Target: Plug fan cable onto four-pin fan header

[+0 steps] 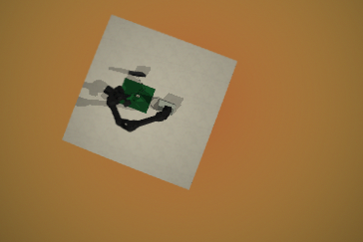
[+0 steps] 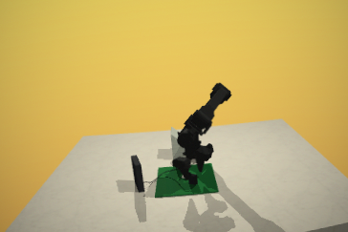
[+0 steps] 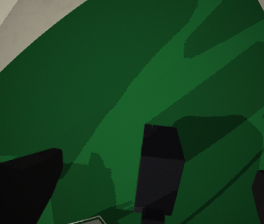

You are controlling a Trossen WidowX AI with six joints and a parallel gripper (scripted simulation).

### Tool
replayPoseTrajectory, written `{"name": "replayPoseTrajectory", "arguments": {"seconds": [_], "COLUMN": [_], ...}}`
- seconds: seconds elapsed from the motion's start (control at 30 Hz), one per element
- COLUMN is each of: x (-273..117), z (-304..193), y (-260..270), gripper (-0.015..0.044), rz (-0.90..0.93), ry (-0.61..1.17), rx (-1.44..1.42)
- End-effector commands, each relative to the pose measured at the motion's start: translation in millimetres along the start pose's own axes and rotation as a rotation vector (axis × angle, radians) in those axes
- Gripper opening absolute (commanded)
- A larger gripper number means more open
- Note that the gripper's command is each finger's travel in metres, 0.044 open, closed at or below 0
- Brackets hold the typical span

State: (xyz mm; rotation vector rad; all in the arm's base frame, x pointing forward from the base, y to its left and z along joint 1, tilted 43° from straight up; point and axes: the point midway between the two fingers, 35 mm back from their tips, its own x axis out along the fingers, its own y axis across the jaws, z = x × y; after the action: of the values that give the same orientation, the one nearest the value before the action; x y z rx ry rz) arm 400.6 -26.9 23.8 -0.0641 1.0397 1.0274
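The fan plug (image 3: 160, 175), a black block, lies on the green board (image 1: 149, 92) (image 2: 209, 185) (image 3: 37, 105). Its cable end points to the bottom of the wrist view. My gripper (image 3: 162, 172) (image 2: 191, 172) is open and low over the board, one finger on each side of the plug with wide gaps, holding nothing. In the top and exterior views the plug cannot be told apart from the dark fingers. The pale four-pin header (image 3: 91, 221) (image 1: 138, 96) is cut off at the wrist view's bottom edge, left of the plug; its pins are out of that view. The plug is off the header.
The black fan (image 1: 137, 74) (image 2: 138, 174) stands upright beside the board, and its thin cable arcs over the board. A pale upright panel (image 2: 175, 146) stands behind the board, near the arm's base. The arm's shadows fall across the board and the light table top (image 1: 199, 101) (image 2: 72, 182).
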Motion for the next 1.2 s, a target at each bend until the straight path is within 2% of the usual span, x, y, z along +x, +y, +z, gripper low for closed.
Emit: {"name": "replayPoseTrajectory", "arguments": {"seconds": [0.0,0.5,1.03,1.07,1.17], "x": [7.8,26.3,24.1,24.1,24.1], "z": [0.3,0.2,0.0,0.0,0.0], "y": [0.2,1.2,1.4,1.4,1.4], "gripper": [0.044,0.044,0.002,0.0,0.0], "rz": [0.002,0.003,0.003,0.003,0.003], "ry": [-0.004,-0.005,0.0,0.0,0.0], "rx": [0.006,0.006,0.0,0.0,0.0]}}
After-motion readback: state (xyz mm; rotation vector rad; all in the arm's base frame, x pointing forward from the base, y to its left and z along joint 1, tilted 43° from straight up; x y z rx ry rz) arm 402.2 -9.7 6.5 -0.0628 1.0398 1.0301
